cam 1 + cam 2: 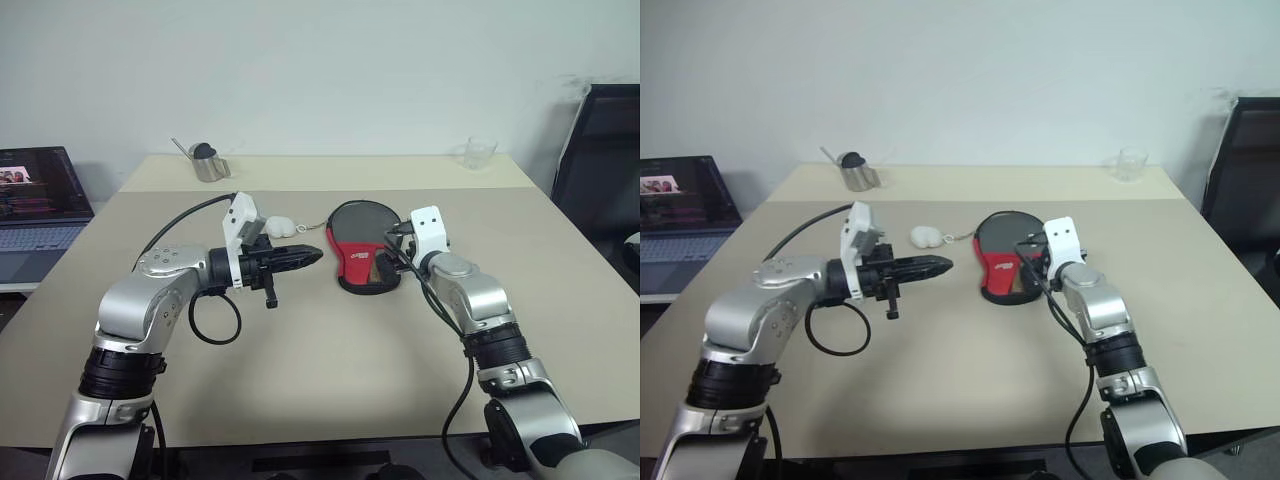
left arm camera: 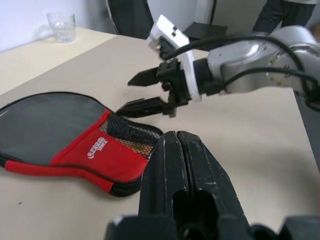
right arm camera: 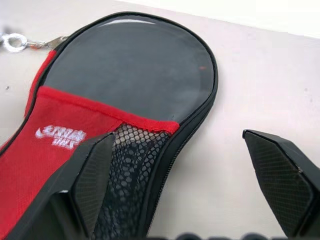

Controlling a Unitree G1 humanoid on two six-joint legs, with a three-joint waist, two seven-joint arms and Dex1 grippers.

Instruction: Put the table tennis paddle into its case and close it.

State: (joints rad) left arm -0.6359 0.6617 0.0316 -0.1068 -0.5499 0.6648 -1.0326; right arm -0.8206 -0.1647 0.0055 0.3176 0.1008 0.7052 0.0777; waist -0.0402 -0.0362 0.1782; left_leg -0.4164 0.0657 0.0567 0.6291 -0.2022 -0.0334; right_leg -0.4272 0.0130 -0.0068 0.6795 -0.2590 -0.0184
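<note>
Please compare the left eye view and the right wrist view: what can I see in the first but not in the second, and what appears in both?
Left eye view: the shut left gripper, a small white rounded object on the beige table, a metal cup, a clear glass, an open laptop and a black chair.

Right wrist view: the white logo on the case's red part, the black mesh pocket up close, and a metal ring beside the case.

Both: the black and red paddle-shaped fabric case lying flat, and the open right gripper at its mesh end.
</note>
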